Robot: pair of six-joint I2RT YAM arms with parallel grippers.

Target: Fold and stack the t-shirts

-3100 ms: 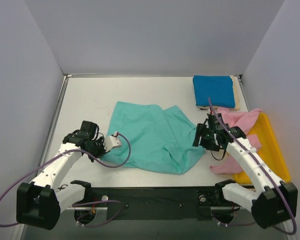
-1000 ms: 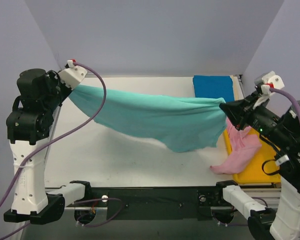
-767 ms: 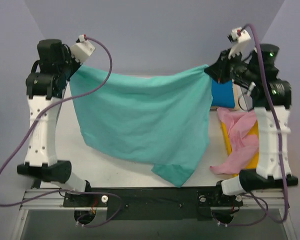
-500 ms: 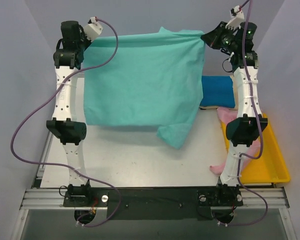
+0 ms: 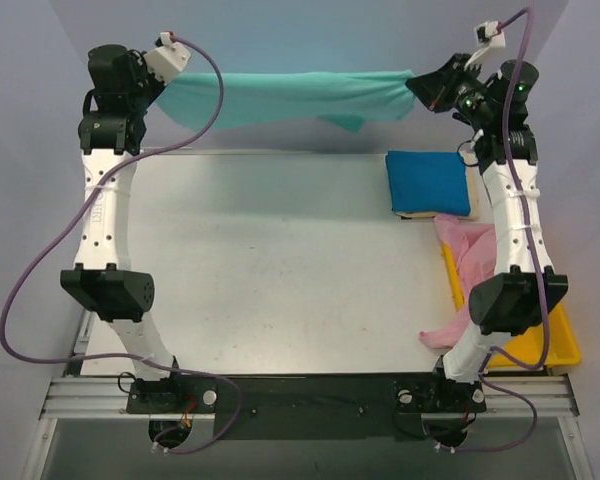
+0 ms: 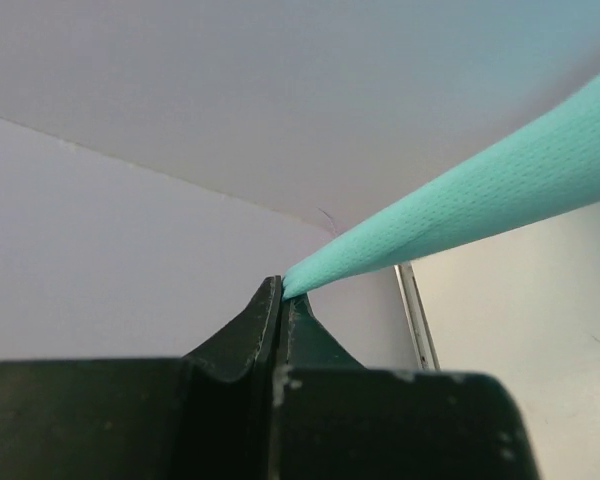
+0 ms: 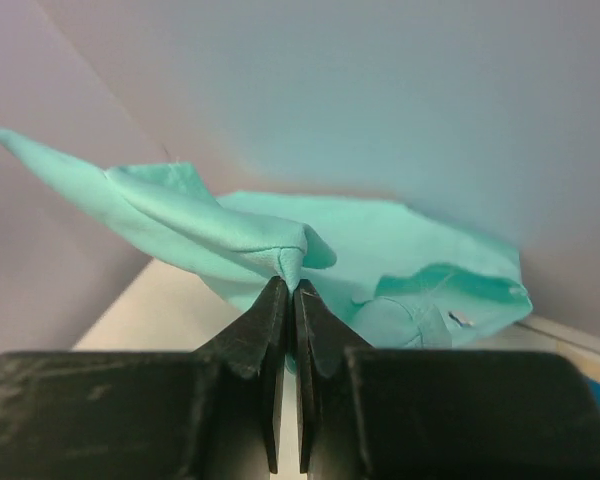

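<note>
The teal-green t-shirt (image 5: 290, 97) hangs stretched in the air along the back wall, high above the table. My left gripper (image 5: 163, 84) is shut on its left corner (image 6: 310, 272), and my right gripper (image 5: 412, 84) is shut on its right corner (image 7: 290, 262). Both arms stand nearly straight up. A deep blue t-shirt (image 5: 428, 182), folded into a rectangle, lies at the back right on a cream one (image 5: 471, 188) whose edge peeks out. A rumpled pink t-shirt (image 5: 468, 262) drapes from the yellow tray onto the table, partly behind the right arm.
The yellow tray (image 5: 536, 345) sits along the right edge of the table (image 5: 280, 260). Grey walls close in the left, back and right sides. The arm bases and a black rail (image 5: 300, 392) run along the near edge.
Both arms have swung the teal-green shirt up from lying spread on the table, through a hanging sheet, and back until it stretches flat against the rear wall.
</note>
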